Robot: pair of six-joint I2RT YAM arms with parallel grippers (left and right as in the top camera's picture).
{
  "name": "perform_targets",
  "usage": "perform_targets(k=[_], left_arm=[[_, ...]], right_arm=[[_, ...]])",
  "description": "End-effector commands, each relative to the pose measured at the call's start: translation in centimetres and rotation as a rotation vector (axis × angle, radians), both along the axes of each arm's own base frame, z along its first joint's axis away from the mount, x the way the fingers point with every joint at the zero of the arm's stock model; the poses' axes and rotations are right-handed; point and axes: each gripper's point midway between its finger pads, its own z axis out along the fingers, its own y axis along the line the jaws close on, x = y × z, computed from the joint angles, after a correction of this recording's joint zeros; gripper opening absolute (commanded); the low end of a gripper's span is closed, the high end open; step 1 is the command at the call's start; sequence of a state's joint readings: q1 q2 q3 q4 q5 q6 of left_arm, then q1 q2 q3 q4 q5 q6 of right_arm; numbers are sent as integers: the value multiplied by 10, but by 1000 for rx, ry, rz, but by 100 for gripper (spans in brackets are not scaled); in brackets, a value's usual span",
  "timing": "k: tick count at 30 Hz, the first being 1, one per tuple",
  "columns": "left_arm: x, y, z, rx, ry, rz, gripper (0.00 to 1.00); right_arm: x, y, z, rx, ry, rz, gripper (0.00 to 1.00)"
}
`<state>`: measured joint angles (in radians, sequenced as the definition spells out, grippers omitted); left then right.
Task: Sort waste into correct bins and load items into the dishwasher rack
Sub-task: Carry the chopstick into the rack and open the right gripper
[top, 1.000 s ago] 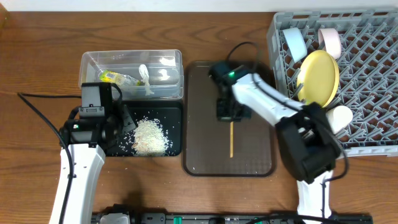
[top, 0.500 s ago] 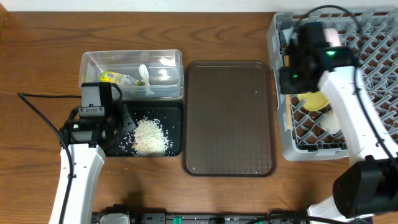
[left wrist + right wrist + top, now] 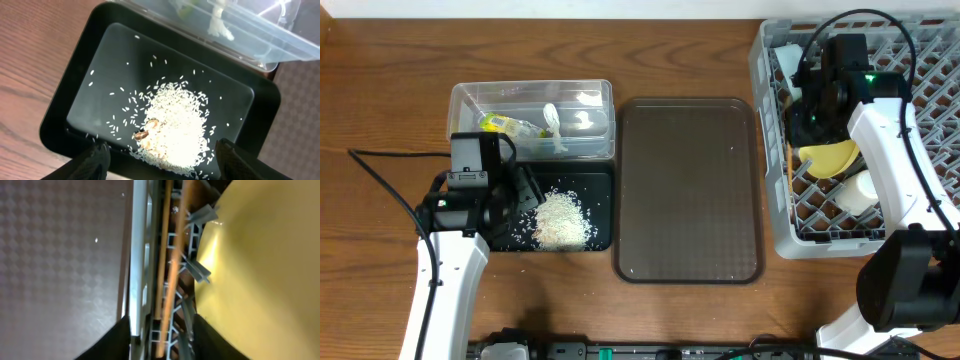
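Wood-grain counter (image 3: 380, 80), grey rack (image 3: 920, 100) at its right end.
The chopsticks (image 3: 167, 255) are laid in the rack beside the yellow plate (image 3: 830, 157), under the released right hand (image 3: 161, 325); the left hand (image 3: 162, 150) is spread open over rice (image 3: 175, 130) in the black tray (image 3: 60, 115).

Overhead looks straight down; wrist views sit close above black tray (image 3: 55, 120), rack (image 3: 140, 255).

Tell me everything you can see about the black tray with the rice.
The black tray is a shallow, glossy rectangle with rounded corners, apparently plastic, lying flat on the wooden table. A heap of white rice fills its middle, with stray grains around it and two brownish bits at its edge. The clear tub sits against its far long side, and the open left tool hangs above its near edge.
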<state>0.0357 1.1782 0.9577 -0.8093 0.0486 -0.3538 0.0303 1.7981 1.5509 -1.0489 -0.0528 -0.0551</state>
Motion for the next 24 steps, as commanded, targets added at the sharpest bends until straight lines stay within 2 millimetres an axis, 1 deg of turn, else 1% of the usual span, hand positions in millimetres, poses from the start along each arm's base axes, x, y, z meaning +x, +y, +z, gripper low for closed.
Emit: perform_targets(k=[1,3,5,8,10,12,14,16,18,21,24], left_arm=[[5,0,4,13,-22,-31,72],[13,-9,10,11,-65,-121,72],[21,-16,18,20,-102,-164,76],[28,-23,23,56,-134,-224,79],[27,-22,22,73,-125,-229,81],[20,-19,17,82,-89,-222,84],[10,-16,12,91,-43,-217,85],[-4,-16,5,83,18,-217,86],[-13,-16,2,81,54,-219,86],[-23,-13,2,99,49,-214,86],[-32,-11,11,110,-3,-210,86]], right_arm=[[3,0,13,15,-42,-18,43],[4,1,21,26,-66,-44,44],[7,7,30,66,-98,-43,45],[11,25,45,165,-150,-5,45],[13,34,50,218,-167,15,46],[12,33,51,232,-156,-35,50],[6,28,48,220,-126,-93,54],[1,23,46,196,-107,-134,56],[-4,22,47,175,-101,-140,56],[-13,24,54,133,-120,-128,56],[-27,30,64,99,-180,-114,57]])
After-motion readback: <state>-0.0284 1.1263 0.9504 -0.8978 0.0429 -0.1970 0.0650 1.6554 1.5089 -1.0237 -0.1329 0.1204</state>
